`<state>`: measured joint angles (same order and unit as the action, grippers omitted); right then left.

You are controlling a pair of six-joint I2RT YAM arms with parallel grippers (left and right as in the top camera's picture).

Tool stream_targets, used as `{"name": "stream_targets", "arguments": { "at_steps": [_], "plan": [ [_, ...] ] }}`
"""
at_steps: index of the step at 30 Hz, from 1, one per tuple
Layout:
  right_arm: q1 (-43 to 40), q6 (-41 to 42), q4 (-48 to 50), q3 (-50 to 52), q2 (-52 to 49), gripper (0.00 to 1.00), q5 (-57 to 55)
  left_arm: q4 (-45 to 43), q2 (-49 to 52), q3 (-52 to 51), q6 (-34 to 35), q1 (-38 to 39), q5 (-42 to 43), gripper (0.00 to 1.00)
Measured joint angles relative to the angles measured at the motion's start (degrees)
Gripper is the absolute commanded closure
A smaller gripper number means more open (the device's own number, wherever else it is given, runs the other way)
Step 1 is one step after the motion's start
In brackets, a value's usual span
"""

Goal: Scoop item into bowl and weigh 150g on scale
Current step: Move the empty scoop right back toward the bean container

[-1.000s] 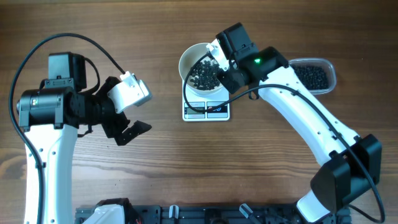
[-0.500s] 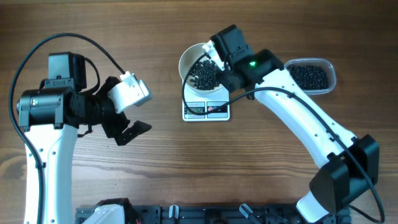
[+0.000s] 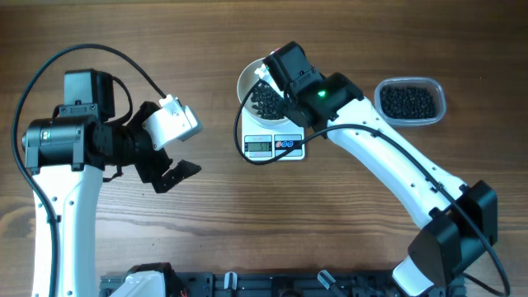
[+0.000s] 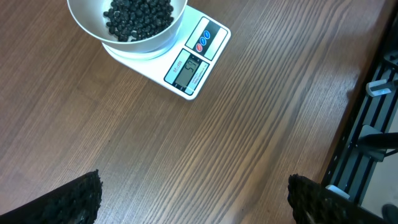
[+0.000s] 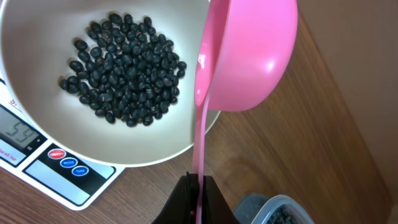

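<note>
My right pincer (image 5: 196,199) is shut tight on the thin handle of the pink scoop (image 5: 249,56). The handle runs straight out from the fingertips, and the scoop's cup sits just beyond them, turned on edge over the near rim of the bowl (image 5: 37,37). I only see the rounded back of the cup, so I cannot tell whether anything is left inside it.

The bowl lies ahead and to the left of that pincer, with a loose heap of the black beads (image 5: 124,68) across its bottom. Under the bowl is the scale (image 5: 62,171), its display and buttons sticking out on the side nearest the fingers. The display is lit (the frame edge cuts off part of the digits, so I won't read them). Just behind and to the right of the fingertips I see the corner of the clear tub (image 5: 273,211), with more beads in it.

My left pincer (image 4: 196,205) is spread as wide as it goes, with only bare wooden table (image 4: 249,124) between its two dark fingertips (image 4: 74,199). It holds nothing. From there the bowl and scale sit well ahead and off to the left, apart from the pincer.
</note>
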<state>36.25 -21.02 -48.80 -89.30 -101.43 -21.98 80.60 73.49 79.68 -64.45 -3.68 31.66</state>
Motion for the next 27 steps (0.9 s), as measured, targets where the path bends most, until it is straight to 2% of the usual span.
{"name": "stream_targets", "arguments": {
  "at_steps": [9, 21, 27],
  "plan": [
    [-4.02, 4.09, -7.69, -0.76, 0.57, 0.96, -1.7, 0.0, 0.0, 0.0, 0.0, 0.0, 0.0, 0.0],
    [-22.21, 9.22, -25.81, -3.02, 8.15, 0.96, -2.73, 0.0, 0.0, 0.0, 0.0, 0.0, -0.02, 0.0],
    [-29.35, 9.44, -26.67, -3.02, 8.13, 0.96, -2.73, 0.0, 0.0, 0.0, 0.0, 0.0, 0.0, 0.0]
  ]
}}
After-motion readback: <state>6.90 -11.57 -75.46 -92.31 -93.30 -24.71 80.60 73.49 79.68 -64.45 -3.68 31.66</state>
